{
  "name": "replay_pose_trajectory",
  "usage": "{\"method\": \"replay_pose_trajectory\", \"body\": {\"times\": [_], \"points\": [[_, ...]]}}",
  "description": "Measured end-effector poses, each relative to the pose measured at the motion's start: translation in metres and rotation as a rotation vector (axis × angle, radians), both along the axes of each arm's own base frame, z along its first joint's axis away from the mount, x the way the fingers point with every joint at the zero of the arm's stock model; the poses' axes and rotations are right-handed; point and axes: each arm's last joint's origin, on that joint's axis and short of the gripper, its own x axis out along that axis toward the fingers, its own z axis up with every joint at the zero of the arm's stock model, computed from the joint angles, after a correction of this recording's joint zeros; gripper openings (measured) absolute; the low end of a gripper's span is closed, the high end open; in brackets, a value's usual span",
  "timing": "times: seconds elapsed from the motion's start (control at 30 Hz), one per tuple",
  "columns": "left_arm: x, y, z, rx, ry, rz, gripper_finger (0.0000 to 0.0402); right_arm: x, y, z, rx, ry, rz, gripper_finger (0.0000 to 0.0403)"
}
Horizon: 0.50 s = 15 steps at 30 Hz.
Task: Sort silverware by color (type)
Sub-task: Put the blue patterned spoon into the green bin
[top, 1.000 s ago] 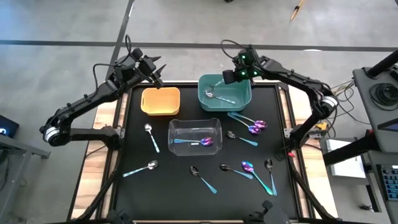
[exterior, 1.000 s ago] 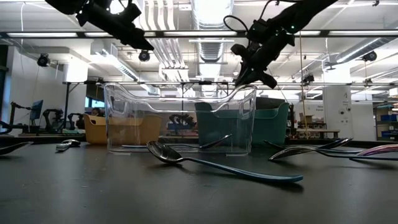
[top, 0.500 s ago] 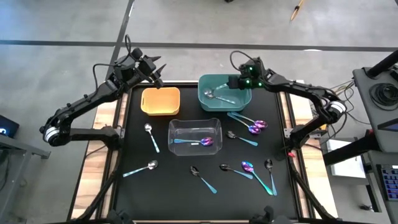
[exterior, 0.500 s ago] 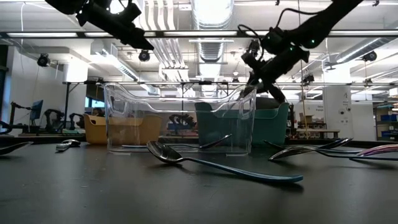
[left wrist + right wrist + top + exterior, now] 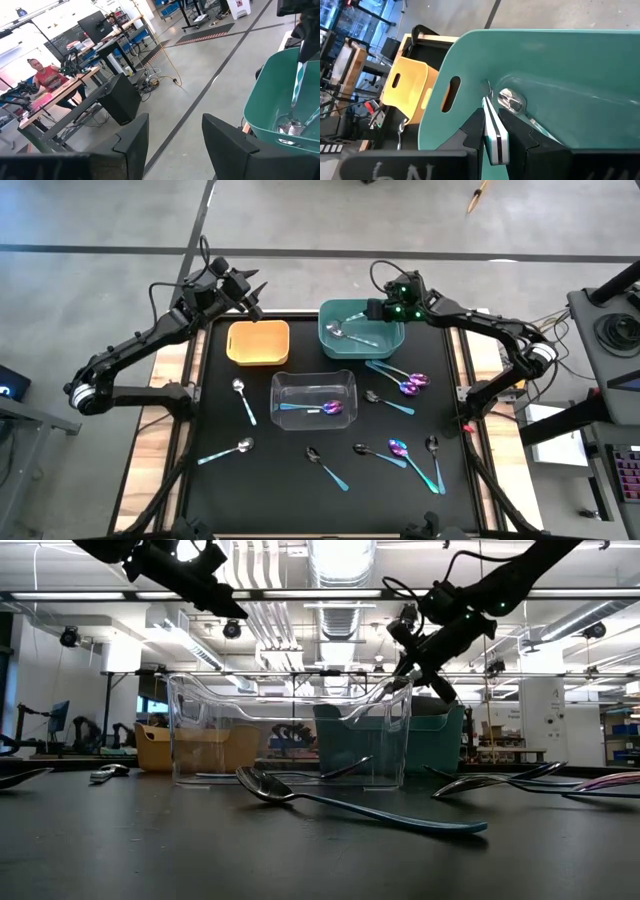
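Gripping a spoon (image 5: 492,127) by its handle, bowl down in the teal bin (image 5: 390,338), right gripper (image 5: 372,310) jaws clenched; left gripper (image 5: 252,292) jaws released above the counter edge.

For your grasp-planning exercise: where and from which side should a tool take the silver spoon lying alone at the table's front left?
Grip the silver spoon across its thin teal handle, coming straight down from above. It lies flat on the mat with nothing touching it, and the handle is narrower than the rounded bowl.
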Motion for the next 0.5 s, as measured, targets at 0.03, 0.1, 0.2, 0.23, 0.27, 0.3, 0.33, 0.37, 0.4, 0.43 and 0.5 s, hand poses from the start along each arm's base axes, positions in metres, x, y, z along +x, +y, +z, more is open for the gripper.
{"method": "replay_pose_trajectory", "body": {"times": [0.03,0.1,0.2,0.23,0.27,0.3,0.33,0.37,0.4,0.43,0.5], "points": [[0.0000,0.0000,0.0001,0.001,-0.001,0.000,0.0166,0.0000,0.0000,0.0000,0.000,0.000,0.000,0.0040],[0.0000,0.0000,0.0003,0.002,-0.002,0.000,0.0166,0.0000,0.0000,0.0000,0.000,0.001,0.000,0.0038],[0.0001,0.0001,0.0006,0.005,-0.005,0.000,0.0166,0.0000,0.0000,0.0000,-0.002,0.001,0.001,0.0036],[0.0001,0.0001,0.0007,0.005,-0.005,0.000,0.0166,0.0000,0.0000,0.0000,-0.002,0.001,0.001,0.0036],[0.0001,0.0001,0.0008,0.006,-0.006,0.000,0.0166,0.0000,0.0000,0.0000,-0.002,0.002,0.001,0.0037],[0.0001,0.0001,0.0008,0.006,-0.006,0.000,0.0166,0.0000,0.0000,0.0000,-0.004,0.002,0.001,0.0039],[0.0001,0.0001,0.0008,0.006,-0.006,0.000,0.0166,0.0000,0.0000,0.0000,-0.007,0.004,0.004,0.0041],[0.0001,0.0001,0.0008,0.006,-0.006,0.000,0.0166,-0.0001,0.0000,-0.0002,-0.010,0.006,0.004,0.0044],[0.0001,0.0001,0.0008,0.006,-0.006,0.000,0.0166,-0.0004,0.0000,-0.0006,-0.009,0.013,-0.001,0.0047],[0.0001,0.0001,0.0008,0.006,-0.006,0.000,0.0166,-0.0008,0.0002,-0.0013,-0.004,0.021,-0.005,0.0049],[0.0001,0.0001,0.0008,0.006,-0.006,0.000,0.0166,-0.0019,0.0006,-0.0031,0.004,0.044,-0.021,0.0052]]}}
